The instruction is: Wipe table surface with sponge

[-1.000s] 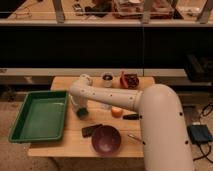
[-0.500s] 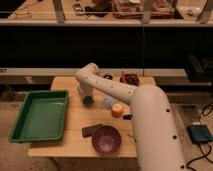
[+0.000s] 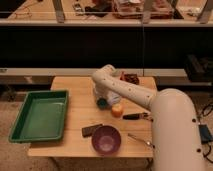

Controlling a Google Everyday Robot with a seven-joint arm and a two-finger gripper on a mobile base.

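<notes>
The table surface (image 3: 75,92) is a light tan wooden top in the middle of the camera view. The sponge (image 3: 102,104) is a small dark green pad lying on it near the centre, just left of an orange ball (image 3: 117,110). My white arm reaches in from the lower right and bends over the table. My gripper (image 3: 101,98) points down right on top of the sponge, which shows only partly beneath it.
A green plastic tray (image 3: 20,117) lies on the left of the table. A flat dark block (image 3: 91,130) and a purple bowl (image 3: 106,140) sit near the front edge. A dark-handled utensil (image 3: 135,116) and a spoon (image 3: 139,140) lie to the right. A reddish object (image 3: 131,78) sits at the back.
The gripper and the sponge have moved to the right across the table, from beside the tray to next to the orange ball. The arm's elbow has swung right with them.
</notes>
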